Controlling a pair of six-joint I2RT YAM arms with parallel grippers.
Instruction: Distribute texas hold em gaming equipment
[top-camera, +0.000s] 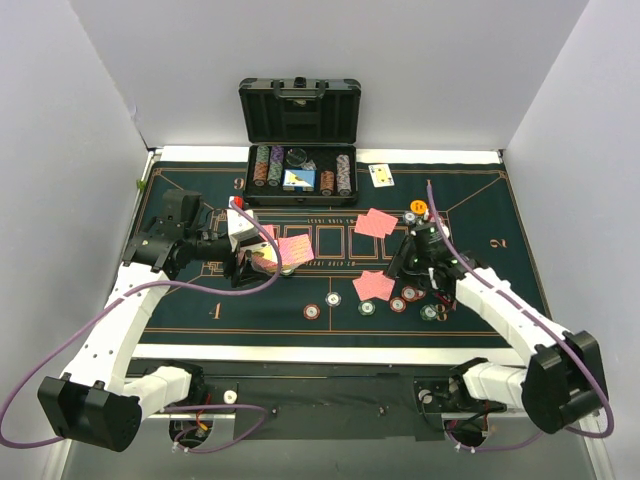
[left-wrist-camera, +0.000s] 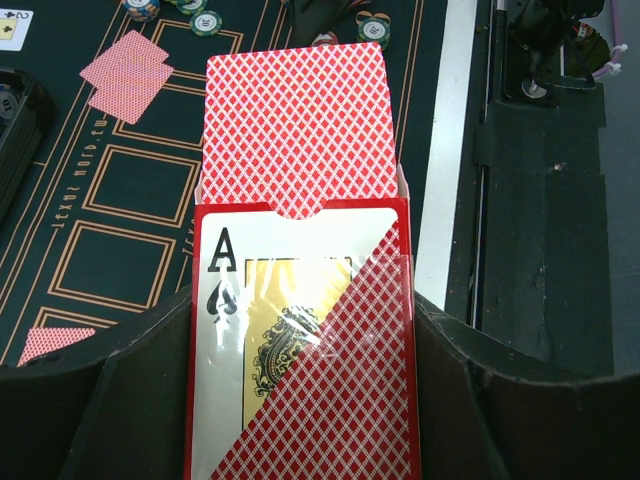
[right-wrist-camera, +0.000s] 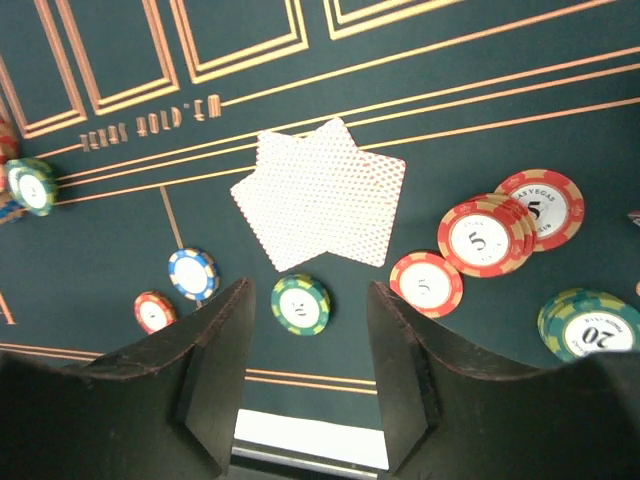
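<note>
My left gripper (left-wrist-camera: 300, 400) is shut on a red card box (left-wrist-camera: 300, 380) printed with an ace of spades; a red-backed card (left-wrist-camera: 295, 125) sticks out of its top. In the top view that box (top-camera: 265, 258) hangs over the felt's left half. My right gripper (right-wrist-camera: 308, 335) is open and holds nothing. It hovers low over a green chip (right-wrist-camera: 300, 304) lying flat on the felt, just short of two overlapping red-backed cards (right-wrist-camera: 320, 205). Red chips marked 5 (right-wrist-camera: 426, 284) (right-wrist-camera: 485, 238) lie to the right, a blue chip (right-wrist-camera: 193, 273) to the left.
The open black case (top-camera: 300, 150) with racked chips stands at the back. More card pairs (top-camera: 376, 222) (top-camera: 294, 248), a face-up card (top-camera: 381, 175) and an orange disc (top-camera: 418, 208) lie on the green felt (top-camera: 200, 310). Loose chips (top-camera: 333, 299) dot the near edge.
</note>
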